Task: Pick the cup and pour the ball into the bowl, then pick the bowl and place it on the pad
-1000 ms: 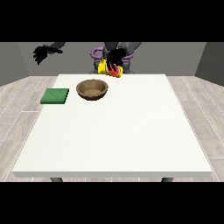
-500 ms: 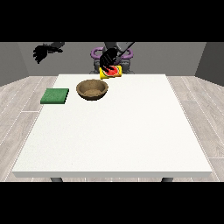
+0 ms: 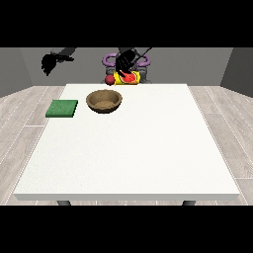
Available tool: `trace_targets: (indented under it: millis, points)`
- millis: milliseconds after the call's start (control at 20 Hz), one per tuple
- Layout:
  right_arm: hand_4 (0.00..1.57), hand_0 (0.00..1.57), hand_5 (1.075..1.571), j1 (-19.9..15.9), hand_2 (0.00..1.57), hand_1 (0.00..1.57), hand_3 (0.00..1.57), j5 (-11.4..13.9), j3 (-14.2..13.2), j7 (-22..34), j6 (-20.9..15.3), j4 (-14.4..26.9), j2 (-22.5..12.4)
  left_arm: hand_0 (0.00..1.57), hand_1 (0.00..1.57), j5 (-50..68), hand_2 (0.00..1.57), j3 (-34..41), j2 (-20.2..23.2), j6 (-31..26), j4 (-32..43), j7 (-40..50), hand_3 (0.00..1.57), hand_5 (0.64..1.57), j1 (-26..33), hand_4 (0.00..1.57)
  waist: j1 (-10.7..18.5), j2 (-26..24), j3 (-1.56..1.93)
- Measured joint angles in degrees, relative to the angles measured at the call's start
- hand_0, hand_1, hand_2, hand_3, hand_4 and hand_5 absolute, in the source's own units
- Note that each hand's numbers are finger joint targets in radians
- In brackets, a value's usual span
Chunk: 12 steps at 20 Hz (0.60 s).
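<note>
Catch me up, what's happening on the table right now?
The hand at the view's right is at the yellow cup by the table's far edge, with the cup tipped towards the wooden bowl. A red ball shows just left of the cup, beyond the bowl, not inside it. The bowl sits beside the green pad, not on it. The hand at the view's left hangs in the air, away from everything.

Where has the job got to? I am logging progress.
Done: the cup is lifted and tipped in the robot hand at the view's right. In hand: the pour; the red ball shows beside the cup, above the table's far edge, not in the bowl. Left: moving the bowl onto the green pad.
</note>
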Motion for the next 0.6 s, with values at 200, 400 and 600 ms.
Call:
trace_targets:
  millis: [200,400,600]
  points:
    - [0.1,0.0,1.565,1.5,0.0,0.0,0.0,-0.5,-0.7,0.3,-0.4,-0.4,-0.1,1.17,1.17,11.9,1.44,12.3,0.5,7.5,-4.6,2.0,1.27,1.17,4.0,1.46,2.0,-0.1,-0.35]
    - [0.35,0.0,1.568,2.4,0.0,0.0,0.0,-0.4,-0.4,0.2,-1.6,-1.2,1.4,0.0,0.0,25.7,0.0,23.1,-1.1,15.2,-10.2,0.5,0.0,1.569,9.8,0.63,3.5,1.1,-0.76]
    - [0.28,0.0,1.567,0.6,0.0,0.0,0.0,0.1,0.8,0.0,-3.3,-2.5,4.0,0.0,0.0,42.5,0.0,30.3,-2.2,19.7,-16.7,-4.2,0.0,1.553,16.1,0.0,3.1,5.3,-1.1]
